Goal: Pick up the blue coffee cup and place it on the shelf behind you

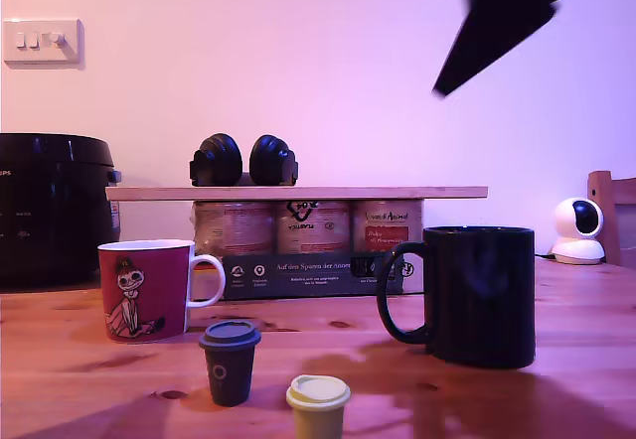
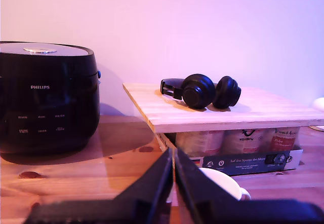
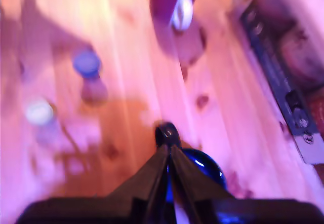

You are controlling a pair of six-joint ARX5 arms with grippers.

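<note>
Navy cup (image 1: 482, 295) stands upright on table (image 1: 576, 360), toward exterior view's right, handle turned to that view's left, so free to be taken. Nothing touches it. Shelf (image 1: 298, 193) is plank laid over jars (image 1: 318, 225) behind. Headphones (image 1: 243, 161) take one part, rest is bare: room for cup, I judge.

My second gripper (image 3: 167, 138) hangs above cup, pointing down, jaws pressed together, empty; must open before grasp. Arm (image 1: 497, 32) high at exterior view's upper right, slanted down, probably same one.

My first gripper (image 2: 173, 155) low, level, facing shelf, jaws closed on nothing.

Table (image 1: 99, 379): red mug (image 1: 144, 290), blue coffee cup (image 1: 482, 295); shelf (image 1: 298, 193): headphones (image 1: 243, 161)
</note>
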